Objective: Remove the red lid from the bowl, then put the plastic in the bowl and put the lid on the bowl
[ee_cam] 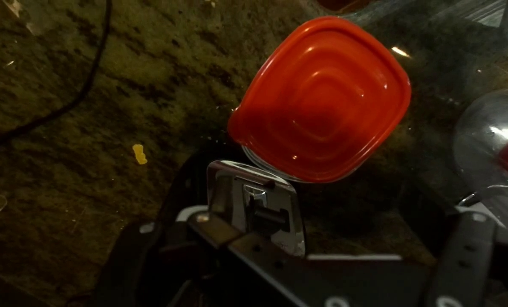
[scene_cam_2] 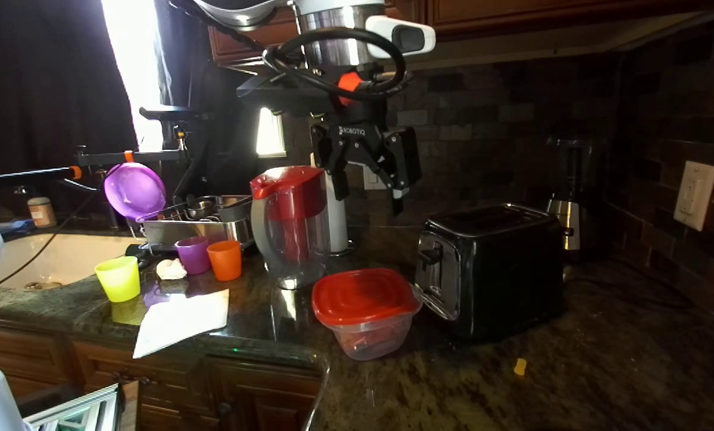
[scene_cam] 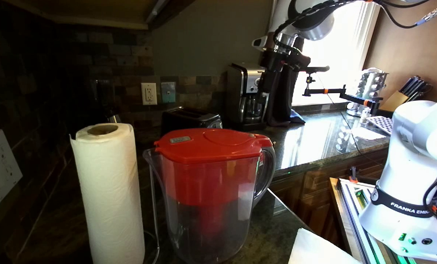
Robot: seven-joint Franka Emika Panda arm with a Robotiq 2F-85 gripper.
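The red lid (scene_cam_2: 366, 294) is a rounded square with a small corner tab. It sits on the clear plastic bowl (scene_cam_2: 371, 341), which stands on the counter beside the toaster. In the wrist view the lid (ee_cam: 322, 102) fills the upper middle. A small yellow piece (scene_cam_2: 520, 367), possibly the plastic, lies on the counter in front of the toaster; it also shows in the wrist view (ee_cam: 139, 154). My gripper (scene_cam_2: 369, 200) is open and empty, well above the counter, above and behind the lid. In an exterior view the bowl and lid are hidden behind the pitcher (scene_cam: 207, 183).
The black toaster (scene_cam_2: 501, 275) stands right against the bowl. The clear pitcher with its large red top (scene_cam_2: 294, 227) stands behind it. A paper towel roll (scene_cam: 110, 194), an orange cup (scene_cam_2: 224, 260), a purple cup (scene_cam_2: 193, 254), a yellow cup (scene_cam_2: 118, 279) and white paper (scene_cam_2: 183, 320) are also on the counter.
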